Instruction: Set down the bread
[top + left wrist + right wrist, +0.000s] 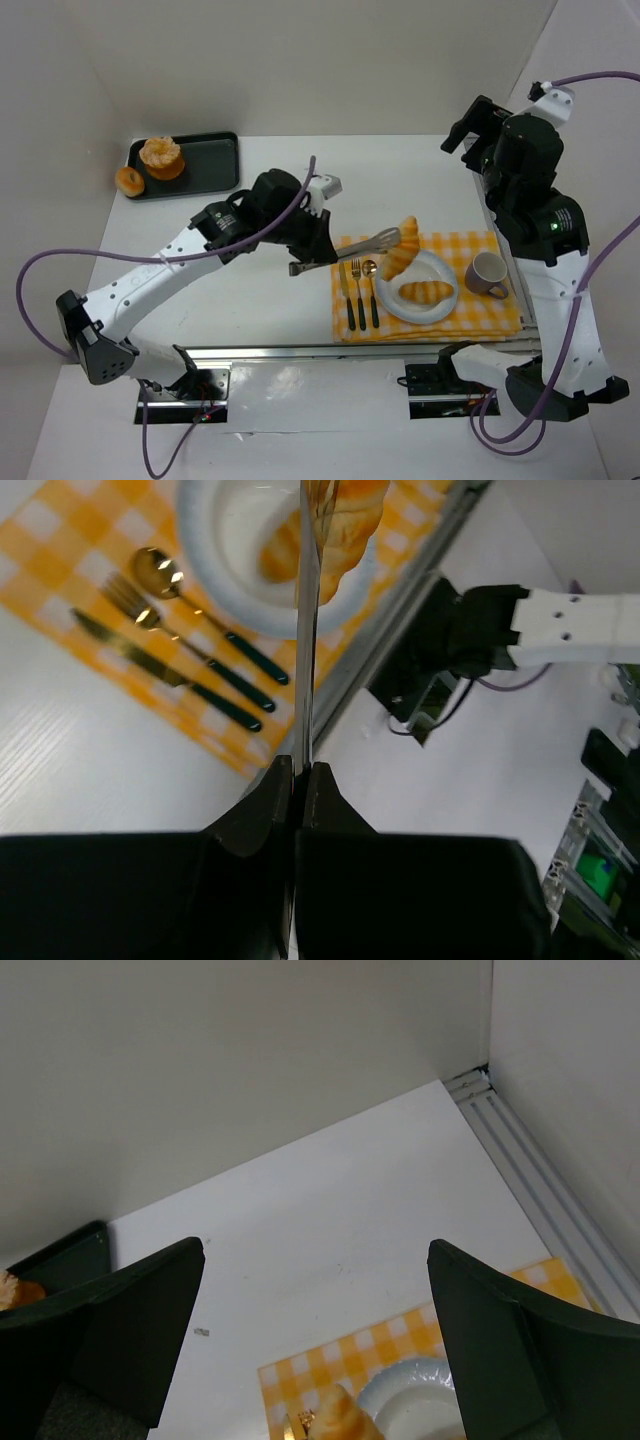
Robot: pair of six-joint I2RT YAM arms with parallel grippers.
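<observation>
Top external view: a croissant [403,247] is held over the plate [447,275] by tongs [365,243] clamped in left gripper [297,780] jaws; right gripper [315,1250] jaws apart.

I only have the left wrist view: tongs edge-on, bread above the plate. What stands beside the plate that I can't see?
Observer: A mug stands on the checked mat, just right of the plate.
Operator: Where's the other arm?
Observer: The right pincer is open and empty, held above the table beyond the mat.
Operator: More bread anywhere?
Observer: A large pastry and a small pastry sit on a black tray in the far left corner.
</observation>
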